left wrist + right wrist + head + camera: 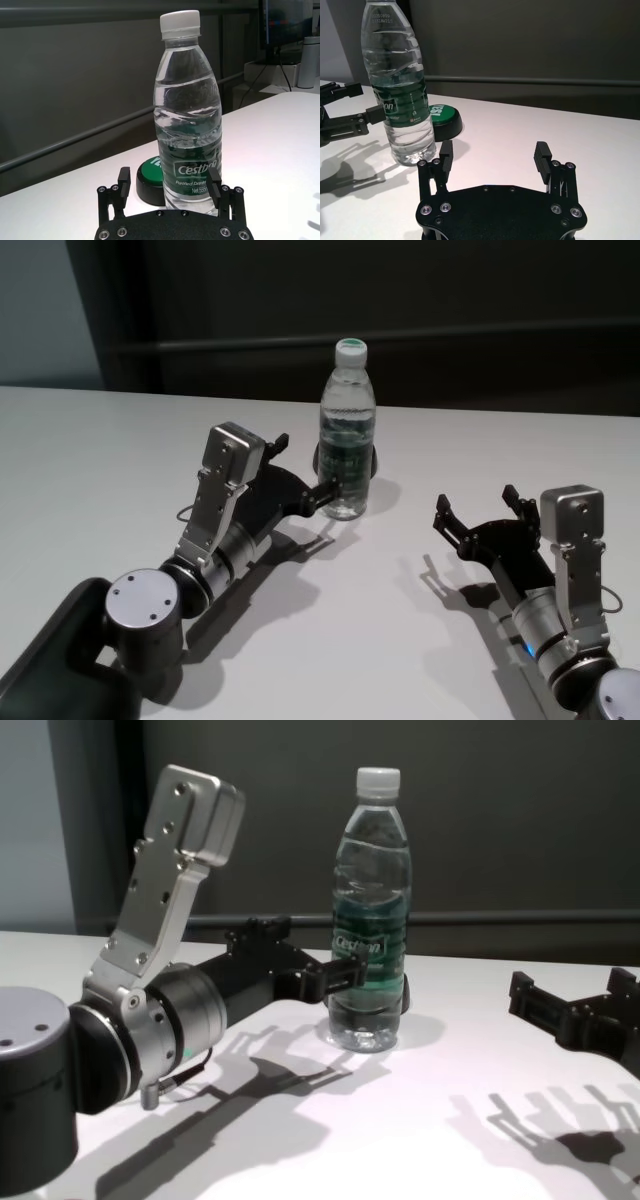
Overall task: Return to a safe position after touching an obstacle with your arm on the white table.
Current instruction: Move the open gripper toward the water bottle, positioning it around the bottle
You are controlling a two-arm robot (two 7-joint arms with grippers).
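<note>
The clear water bottle [347, 430] with a white cap and green Cestbon label stands upright on the white table [100, 460]. It also shows in the left wrist view [187, 125], the right wrist view [400, 85] and the chest view [370, 920]. My left gripper [303, 468] is open and empty, right at the bottle. One of its fingertips [345, 974] is at the label, touching it or nearly so. My right gripper [478, 505] is open and empty, low over the table, well to the right of the bottle.
A short dark puck with a green top [150, 177] sits on the table just behind the bottle; it also shows in the right wrist view [442, 120]. A dark wall with a horizontal rail [480, 335] runs behind the table's far edge.
</note>
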